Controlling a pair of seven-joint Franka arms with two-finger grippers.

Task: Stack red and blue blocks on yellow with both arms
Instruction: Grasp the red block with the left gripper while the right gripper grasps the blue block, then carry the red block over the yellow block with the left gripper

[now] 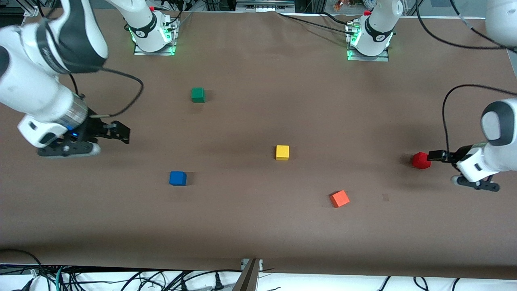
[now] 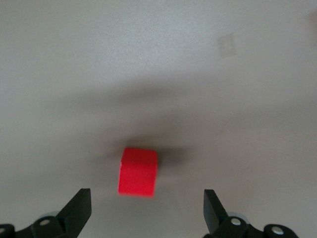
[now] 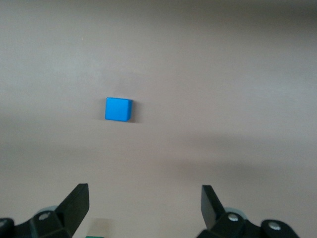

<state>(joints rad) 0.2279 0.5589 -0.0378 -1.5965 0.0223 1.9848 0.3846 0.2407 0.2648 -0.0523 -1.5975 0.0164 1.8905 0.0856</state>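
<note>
Left tool [image 1: 434,155] spread open at red block [image 1: 421,160], frame right, right tool [image 1: 117,133] open above blue block [image 1: 177,178], yellow [image 1: 282,152] centre: off-centre closure could shove red sideways.

The left gripper [image 1: 434,155] hangs well above the table at the left arm's end, its fingers [image 2: 79,210] spread wide apart. The right gripper [image 1: 119,133] hangs over the right arm's end, fingers [image 3: 77,203] wide apart too.
</note>
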